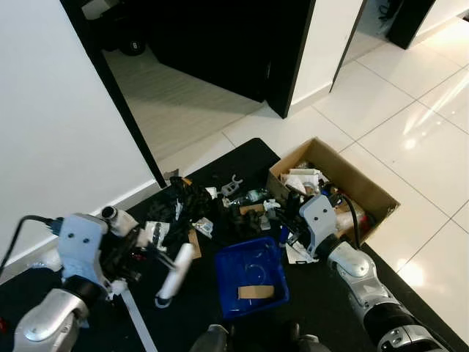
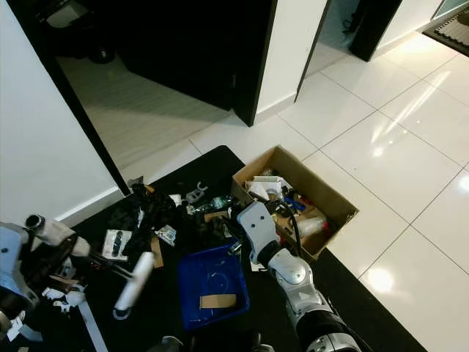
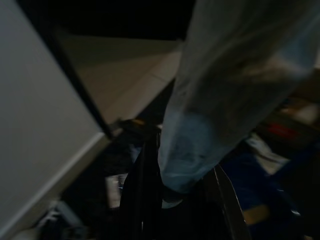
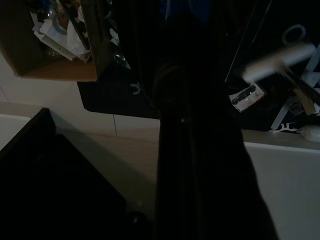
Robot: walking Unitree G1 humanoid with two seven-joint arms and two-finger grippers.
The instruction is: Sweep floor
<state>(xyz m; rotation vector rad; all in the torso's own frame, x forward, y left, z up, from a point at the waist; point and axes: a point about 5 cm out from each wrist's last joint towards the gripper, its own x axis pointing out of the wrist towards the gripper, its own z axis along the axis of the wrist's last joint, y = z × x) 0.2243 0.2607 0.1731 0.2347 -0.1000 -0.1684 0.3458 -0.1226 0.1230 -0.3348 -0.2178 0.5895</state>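
Observation:
My left gripper [image 1: 173, 259] is shut on a white cylindrical handle [image 1: 174, 273], held high above the black mat [image 1: 249, 158]. In the left wrist view the white handle [image 3: 200, 145] sits between the black fingers [image 3: 142, 195]. A blue dustpan-like tray [image 1: 251, 277] lies on the mat with a scrap of cardboard [image 1: 256, 292] in it. My right arm [image 1: 321, 224] is held out high above the mat; its fingers are hidden. Litter [image 1: 192, 209] is scattered over the mat behind the tray.
An open cardboard box [image 1: 366, 192] full of junk stands right of the tray, on the mat's edge. A white wall [image 1: 51, 125] and a dark doorway [image 1: 198, 44] lie ahead. Glossy white tiles [image 1: 410, 139] stretch to the right. A white strap [image 1: 138, 319] lies near my left arm.

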